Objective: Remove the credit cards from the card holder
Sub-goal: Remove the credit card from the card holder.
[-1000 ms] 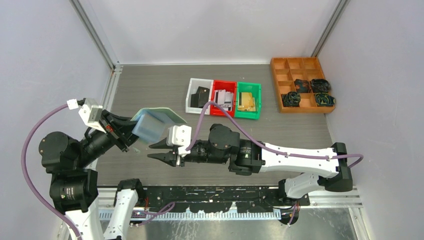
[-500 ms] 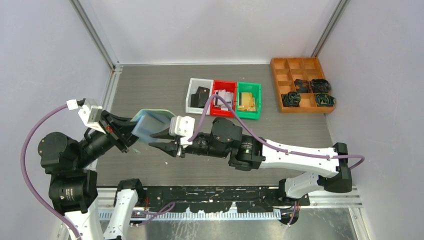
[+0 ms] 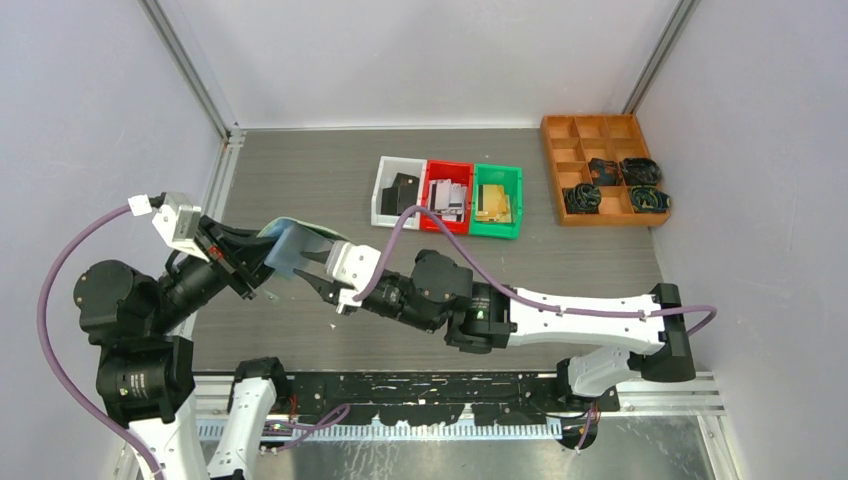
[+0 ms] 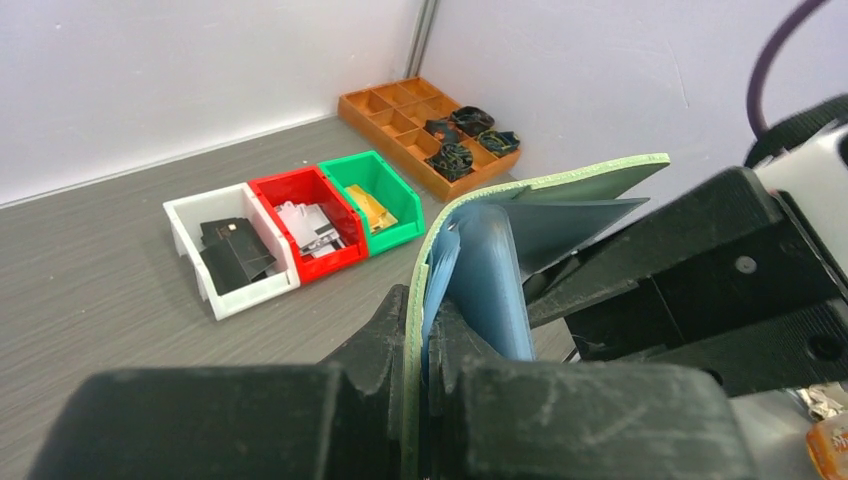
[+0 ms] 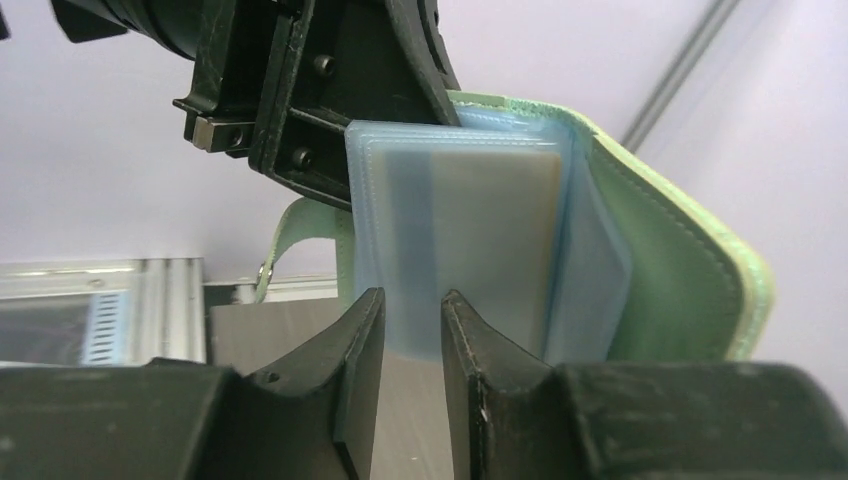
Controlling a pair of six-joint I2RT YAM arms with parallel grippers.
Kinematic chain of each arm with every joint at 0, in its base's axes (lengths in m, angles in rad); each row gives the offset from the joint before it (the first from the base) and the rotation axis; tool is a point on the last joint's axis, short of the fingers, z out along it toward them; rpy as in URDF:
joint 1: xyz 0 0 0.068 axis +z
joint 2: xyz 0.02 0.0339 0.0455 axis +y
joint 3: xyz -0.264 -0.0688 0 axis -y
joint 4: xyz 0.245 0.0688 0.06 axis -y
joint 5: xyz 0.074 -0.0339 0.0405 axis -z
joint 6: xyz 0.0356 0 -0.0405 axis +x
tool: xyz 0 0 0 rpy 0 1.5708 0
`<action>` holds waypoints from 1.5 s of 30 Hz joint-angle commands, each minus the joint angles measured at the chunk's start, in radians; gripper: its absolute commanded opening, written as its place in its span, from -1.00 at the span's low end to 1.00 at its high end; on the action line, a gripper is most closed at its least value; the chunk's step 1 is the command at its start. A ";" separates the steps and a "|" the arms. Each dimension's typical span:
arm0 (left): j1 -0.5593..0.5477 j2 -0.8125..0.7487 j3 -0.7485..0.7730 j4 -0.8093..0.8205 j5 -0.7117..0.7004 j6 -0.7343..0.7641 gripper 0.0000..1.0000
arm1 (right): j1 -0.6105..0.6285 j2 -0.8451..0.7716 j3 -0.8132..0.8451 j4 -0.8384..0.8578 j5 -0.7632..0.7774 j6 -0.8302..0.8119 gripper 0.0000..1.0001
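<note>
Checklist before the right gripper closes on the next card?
1. Left gripper shut on card holder, held aloft: ok.
2. Holder open, clear pocket facing right gripper: ok.
3. Right jaws parted, lined up at the pocket's edge: ok.
4. Card showing inside the pocket: ok.
5. Pocket edge between the jaws, not behind them: cannot tell.

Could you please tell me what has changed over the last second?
The right gripper moved farther from the bases, up to the card holder; its open jaws now sit at the edge of the clear pockets. The left gripper shifted slightly, turning the holder more edge-on to the top camera. Unchanged: the left gripper's clamp on the holder, the bins and the brown tray.
</note>
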 commanded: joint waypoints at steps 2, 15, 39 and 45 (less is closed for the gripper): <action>-0.001 0.007 0.035 0.013 0.035 0.005 -1.00 | 0.063 0.012 -0.025 0.239 0.269 -0.193 -0.29; -0.001 0.028 0.032 -0.016 -0.008 -0.016 -1.00 | 0.029 -0.126 -0.098 0.169 0.367 -0.023 0.46; -0.001 0.014 -0.019 0.216 0.193 -0.270 -1.00 | -0.381 -0.245 -0.315 0.448 -0.384 0.768 0.52; 0.000 0.014 -0.006 0.208 0.187 -0.268 -1.00 | -0.381 -0.226 -0.287 0.343 -0.435 0.737 0.35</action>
